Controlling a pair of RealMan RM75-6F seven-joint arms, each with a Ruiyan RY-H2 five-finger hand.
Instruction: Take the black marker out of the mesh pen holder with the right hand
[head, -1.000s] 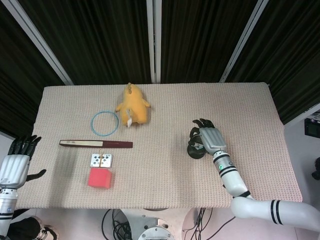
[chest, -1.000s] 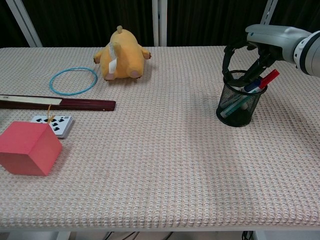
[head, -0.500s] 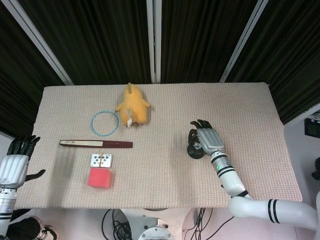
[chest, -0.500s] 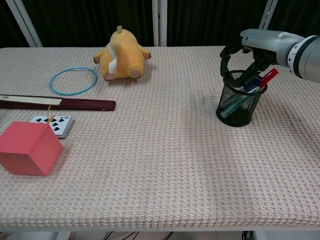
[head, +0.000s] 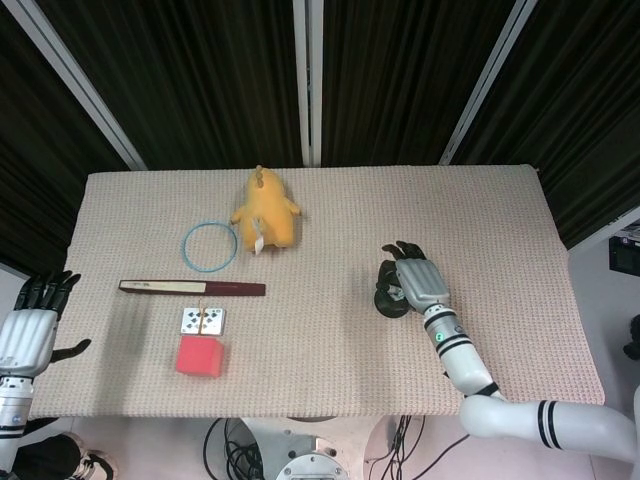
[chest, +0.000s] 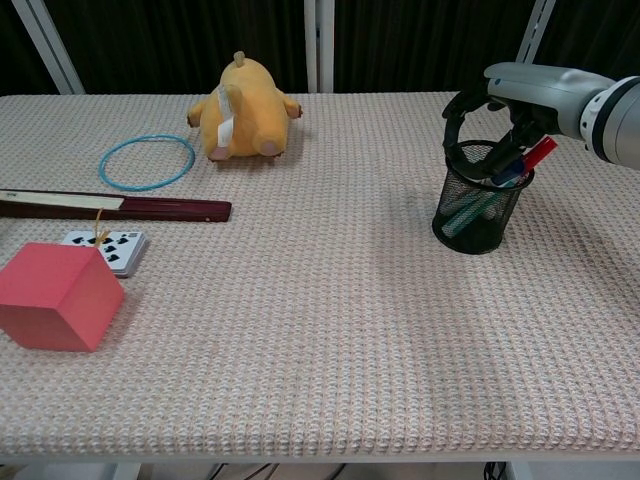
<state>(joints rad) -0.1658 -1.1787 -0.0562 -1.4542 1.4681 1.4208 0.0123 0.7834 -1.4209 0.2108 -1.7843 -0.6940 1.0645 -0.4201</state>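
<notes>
While the right robot hand (chest: 497, 112) hovers over the black wire-mesh pen holder (chest: 479, 202) right of the worktop's centre, fingers curled into it, grasp uncertain; black marker not yet out.

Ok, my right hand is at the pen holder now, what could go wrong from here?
The right hand crowds the rim of the mesh pen holder, so a sideways tug could tip it. The red pen and blue pen lean right under the fingers, so you may grab one instead of the black marker, which I can't clearly pick out.
</notes>
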